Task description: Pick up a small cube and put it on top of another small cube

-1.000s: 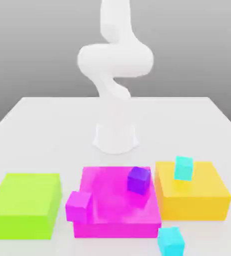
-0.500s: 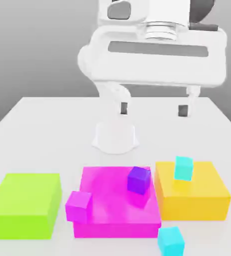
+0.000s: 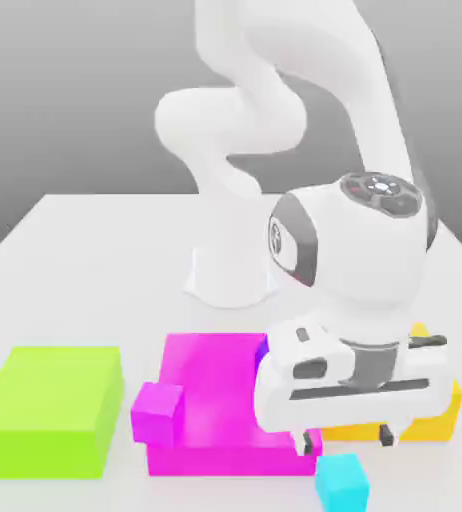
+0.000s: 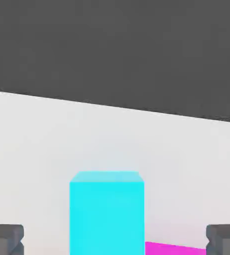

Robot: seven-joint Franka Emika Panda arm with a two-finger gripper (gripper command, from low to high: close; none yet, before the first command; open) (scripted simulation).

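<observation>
Overhead, the empty claw (image 3: 347, 440) gapes wide above a small cube (image 3: 341, 482) on the white table (image 3: 95, 260).

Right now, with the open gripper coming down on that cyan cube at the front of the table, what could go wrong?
1. The cyan cube sits close to the big magenta block; a finger of the open gripper might catch on that block's corner instead of clearing it.
2. The hand covers the magenta block's far corner and most of the yellow block in the exterior view, so it may knock anything sitting there.
</observation>
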